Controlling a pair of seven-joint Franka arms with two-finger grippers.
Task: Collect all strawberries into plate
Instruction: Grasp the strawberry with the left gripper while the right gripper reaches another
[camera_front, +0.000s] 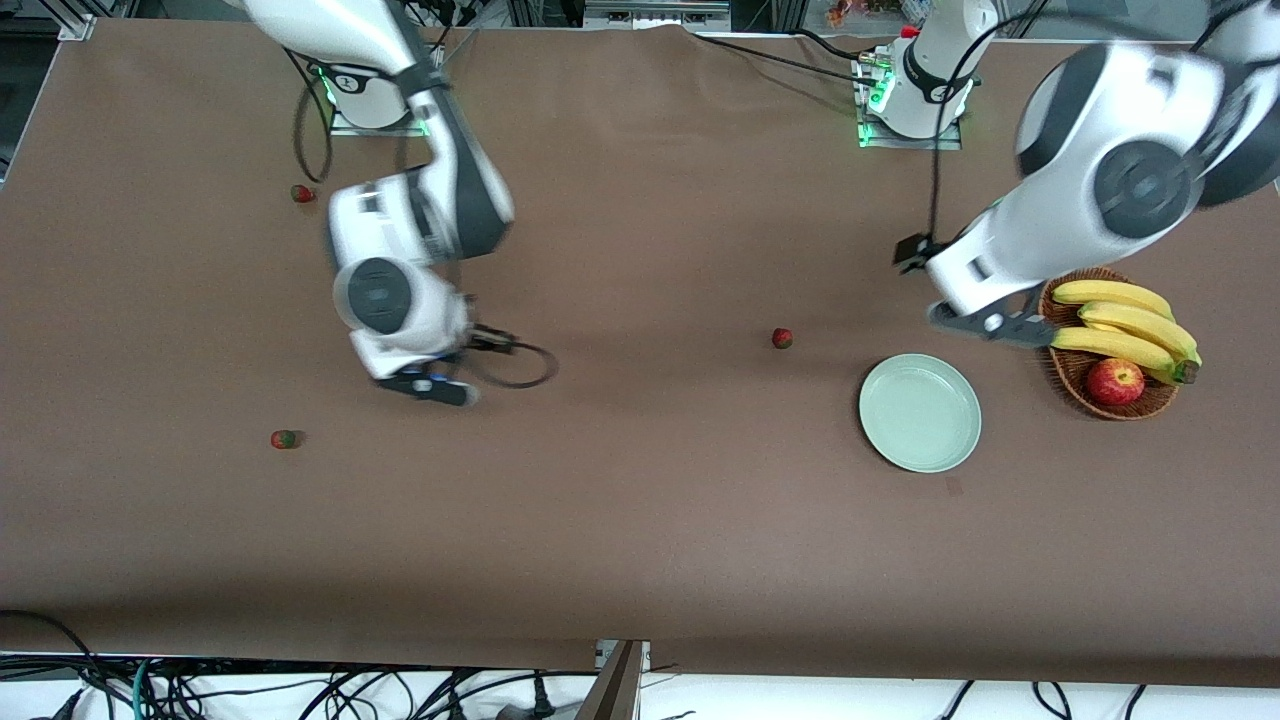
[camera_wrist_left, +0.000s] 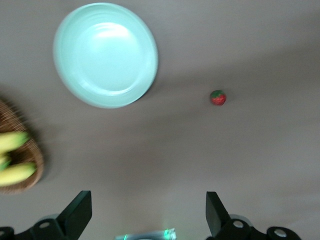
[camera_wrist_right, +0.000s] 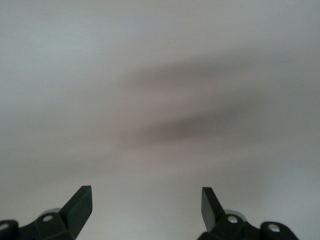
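Strawberries sit loose on the brown surface (camera_front: 640, 560), one mid-frame (camera_front: 782, 338) near the empty plate (camera_front: 920, 412), small, soft and bruisable, wanting a gentle grip across the body, left pincer (camera_wrist_left: 148, 212) and right pincer (camera_wrist_right: 146, 207) both spread wide, holding nothing.

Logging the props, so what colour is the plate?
Pale mint green, plain; the plate shows best in the left wrist view.
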